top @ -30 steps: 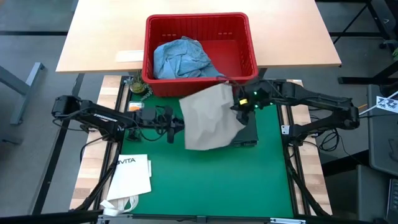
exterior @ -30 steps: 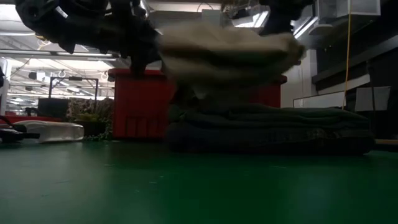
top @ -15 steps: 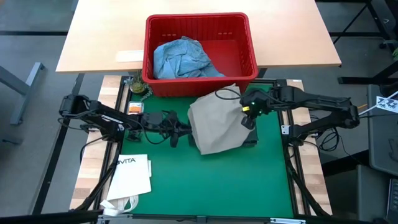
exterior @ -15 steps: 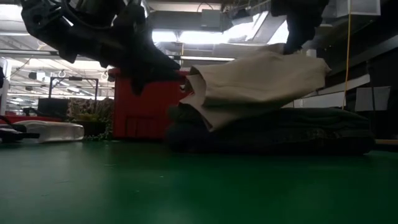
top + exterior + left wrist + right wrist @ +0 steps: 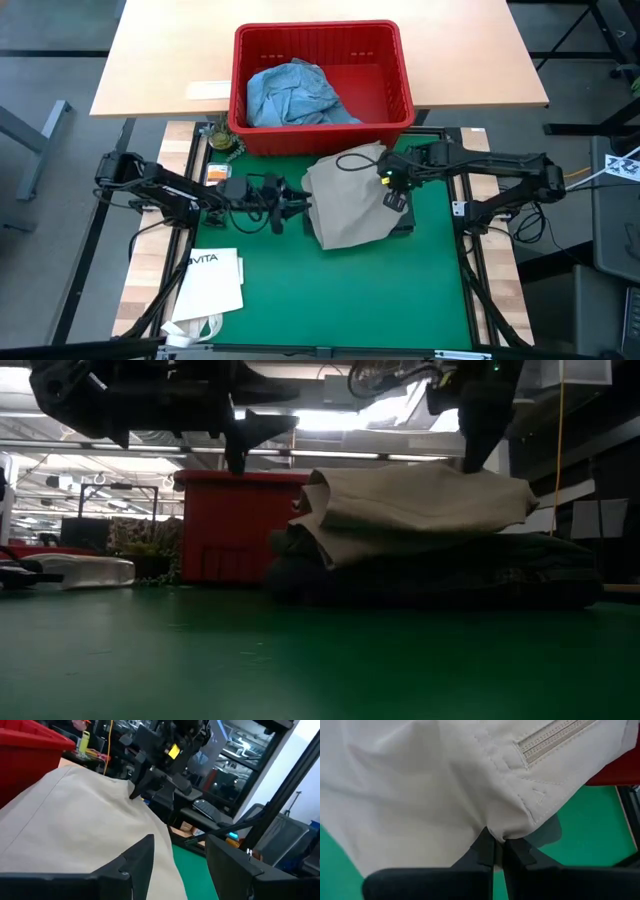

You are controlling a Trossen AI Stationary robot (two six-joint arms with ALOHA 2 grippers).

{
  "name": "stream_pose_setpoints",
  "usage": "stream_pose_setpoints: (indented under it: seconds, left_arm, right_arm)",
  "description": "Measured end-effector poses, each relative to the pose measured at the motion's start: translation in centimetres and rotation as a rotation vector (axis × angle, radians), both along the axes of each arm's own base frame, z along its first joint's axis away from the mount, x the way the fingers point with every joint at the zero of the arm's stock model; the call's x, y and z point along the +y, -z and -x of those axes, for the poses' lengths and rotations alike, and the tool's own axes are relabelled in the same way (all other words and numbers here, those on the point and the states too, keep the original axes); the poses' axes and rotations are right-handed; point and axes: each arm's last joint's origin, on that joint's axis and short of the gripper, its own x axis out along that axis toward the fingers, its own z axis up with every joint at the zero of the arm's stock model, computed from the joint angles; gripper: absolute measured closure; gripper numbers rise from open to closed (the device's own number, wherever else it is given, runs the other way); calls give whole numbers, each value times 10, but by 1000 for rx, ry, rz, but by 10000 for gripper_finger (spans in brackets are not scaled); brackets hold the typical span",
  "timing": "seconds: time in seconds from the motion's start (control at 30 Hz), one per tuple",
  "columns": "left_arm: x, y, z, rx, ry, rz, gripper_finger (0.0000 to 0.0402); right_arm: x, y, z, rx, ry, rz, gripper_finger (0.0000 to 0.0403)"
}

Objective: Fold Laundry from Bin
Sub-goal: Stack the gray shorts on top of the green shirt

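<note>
Laundry fold, placing step. Khaki garment (image 5: 347,205), folded, lies on top of a stack of dark folded clothes (image 5: 440,570) on the green mat (image 5: 330,290), just in front of the red bin (image 5: 322,85).

Near side of the mat: white paper bag (image 5: 212,280), lying flat, well apart from the stack and not part of the job.

Mid mat: left hand (image 5: 292,207) sits just beside the garment's left edge. Wrist view shows its fingers (image 5: 137,860) spread apart with only air between them, khaki cloth beyond, nothing gripped. Looks like it has let go of its side.

Right hand (image 5: 392,186) is over the garment's right part. Its wrist view shows the two fingers (image 5: 485,847) pressed together on a small fold of the khaki hem next to a zipper. So one side is free, the other pinched.

Far side: blue denim (image 5: 292,92) is bunched in the bin, which stands on the wooden bench (image 5: 170,60).

Judgement: third item is being laid on the pile; folding of it appears done. Next move calls for the left hand, while the right stays at the right edge, to go back and straighten the top layer, whose left edge looks a bit rumpled in the low view. Then a reach into the bin for the denim.
</note>
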Motion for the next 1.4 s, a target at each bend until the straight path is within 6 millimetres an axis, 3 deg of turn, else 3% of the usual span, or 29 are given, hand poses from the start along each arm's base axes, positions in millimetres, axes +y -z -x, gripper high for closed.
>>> stream_pose_setpoints:
  seconds: [0.17,0.33,0.47,0.67,0.87,1.2,1.4]
  left_arm:
    - [-12,-8,-6,-1,-33,-84,231]
    - [-22,-17,-26,-1,-49,-179,238]
    - [-25,-5,-51,53,-45,-219,243]
    - [-17,29,-79,194,-62,-245,245]
    - [-3,58,-78,410,-139,-263,245]
    - [11,61,-77,444,-187,-259,246]
    - [12,61,-77,445,-193,-259,246]
  right_arm:
    - [-2,8,-6,40,6,20,388]
    - [-2,15,-10,90,6,14,388]
    - [-3,17,-11,100,5,12,388]
    - [-2,17,-11,112,-27,16,369]
    - [-2,17,-10,132,-58,19,344]
    - [-3,17,-8,166,-75,52,277]
    - [0,18,10,345,-73,20,256]
